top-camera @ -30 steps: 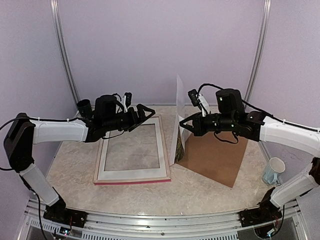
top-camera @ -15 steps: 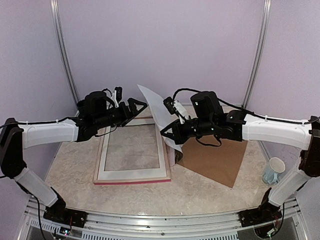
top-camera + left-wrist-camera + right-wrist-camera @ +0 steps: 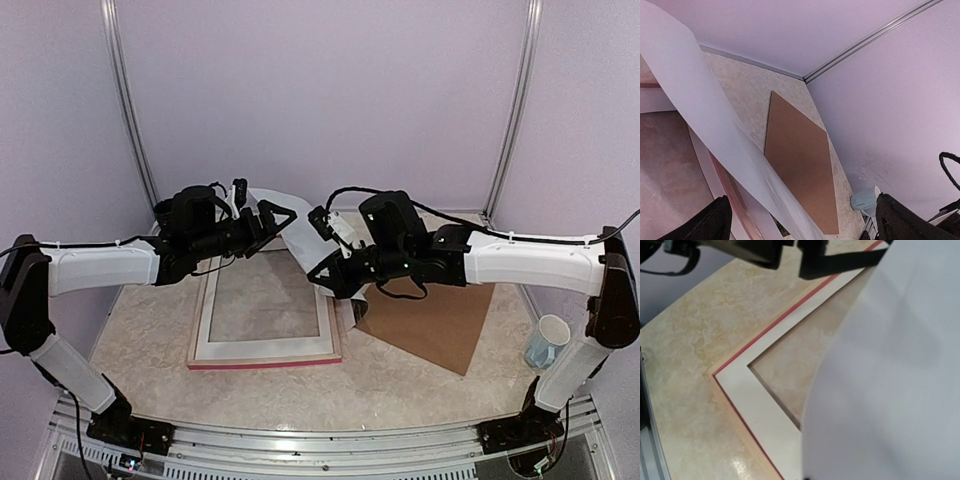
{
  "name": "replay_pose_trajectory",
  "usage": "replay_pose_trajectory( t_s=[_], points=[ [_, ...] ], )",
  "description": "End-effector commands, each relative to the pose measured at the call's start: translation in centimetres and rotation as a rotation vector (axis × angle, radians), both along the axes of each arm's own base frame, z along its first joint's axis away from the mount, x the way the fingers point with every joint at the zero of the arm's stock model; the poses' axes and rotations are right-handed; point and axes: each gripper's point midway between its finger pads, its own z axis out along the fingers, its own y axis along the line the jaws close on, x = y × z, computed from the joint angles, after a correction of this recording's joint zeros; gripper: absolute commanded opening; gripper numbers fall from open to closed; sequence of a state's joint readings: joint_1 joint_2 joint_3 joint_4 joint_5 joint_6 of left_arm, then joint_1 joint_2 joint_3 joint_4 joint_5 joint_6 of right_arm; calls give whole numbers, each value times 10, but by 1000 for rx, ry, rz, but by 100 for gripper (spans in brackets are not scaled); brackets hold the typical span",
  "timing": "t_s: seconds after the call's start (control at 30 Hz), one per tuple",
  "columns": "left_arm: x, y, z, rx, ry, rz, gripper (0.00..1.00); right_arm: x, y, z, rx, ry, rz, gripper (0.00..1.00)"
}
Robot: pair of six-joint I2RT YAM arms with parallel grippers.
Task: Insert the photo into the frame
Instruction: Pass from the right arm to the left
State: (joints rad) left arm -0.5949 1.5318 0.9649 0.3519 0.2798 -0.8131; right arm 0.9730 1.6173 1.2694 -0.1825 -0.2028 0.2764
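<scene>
Midair, right arm outstretched, photo above frame.

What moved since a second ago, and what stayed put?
The right gripper, shut on the photo, swung left and carried it from beside the frame to above it. The open left gripper shifted slightly left. Frame, brown board and cup stayed put.

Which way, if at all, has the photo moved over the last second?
Yes. Held in the right gripper, the photo has moved left, from beside the backing board's left edge to above the frame's right side.
</scene>
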Motion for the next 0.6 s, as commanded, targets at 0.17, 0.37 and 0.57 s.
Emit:
replay_pose_trajectory(
  t_s=[0.17,0.37,0.57],
  points=[
    [0,6,-18,-29,56,-3,97,-13,28,5,21,-18,69,1],
    [3,27,-35,-67,148,41,94,-22,46,-5,-7,-24,108,1],
    [-1,45,-57,-152,272,49,89,-26,63,-26,-61,-29,139,2]
  ],
)
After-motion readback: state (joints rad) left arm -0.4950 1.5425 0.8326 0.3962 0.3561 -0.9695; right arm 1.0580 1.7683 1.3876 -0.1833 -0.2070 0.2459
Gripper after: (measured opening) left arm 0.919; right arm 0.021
